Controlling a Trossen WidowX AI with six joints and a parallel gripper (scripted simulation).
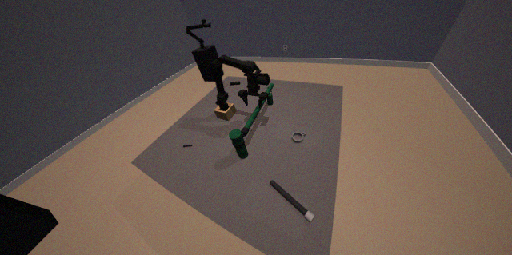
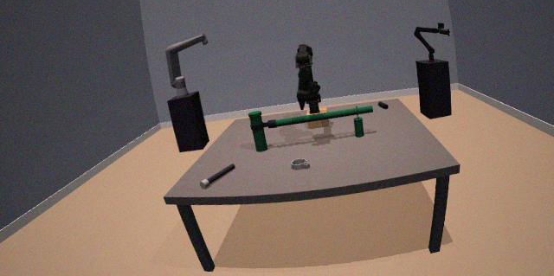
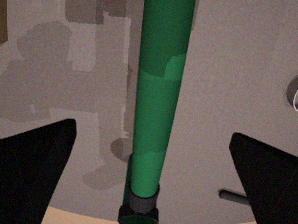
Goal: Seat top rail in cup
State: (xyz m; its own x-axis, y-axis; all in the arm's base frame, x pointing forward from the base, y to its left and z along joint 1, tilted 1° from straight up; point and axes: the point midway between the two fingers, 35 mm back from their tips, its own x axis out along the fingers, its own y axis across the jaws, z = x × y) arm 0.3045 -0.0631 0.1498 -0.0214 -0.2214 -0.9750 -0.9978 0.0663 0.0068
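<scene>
The green rail (image 1: 252, 117) (image 2: 294, 119) (image 3: 156, 110) slopes slightly between the posts. Its near end enters the dark rail-end cup (image 1: 245, 131) (image 2: 271, 124) (image 3: 143, 202) with no visible gap; the depth inside is hidden. The cup hangs on the dark brace band (image 2: 257, 125), close under the cap of the big green post (image 1: 241, 150) (image 2: 260, 141). The rail's far part passes over the small post (image 1: 270, 99) (image 2: 358, 128), at its thin loop cap. My gripper (image 1: 253, 104) (image 3: 157, 135) is wide open above the rail's middle, one finger on each side, not visibly touching it.
A grey ring clamp (image 1: 298, 137) (image 2: 299, 166) and a dark rod with a white end (image 1: 289, 197) (image 2: 222, 174) lie on the table's near side. A small dark bolt (image 1: 187, 145) and a short dark cylinder (image 1: 235, 83) (image 2: 383, 105) lie farther off.
</scene>
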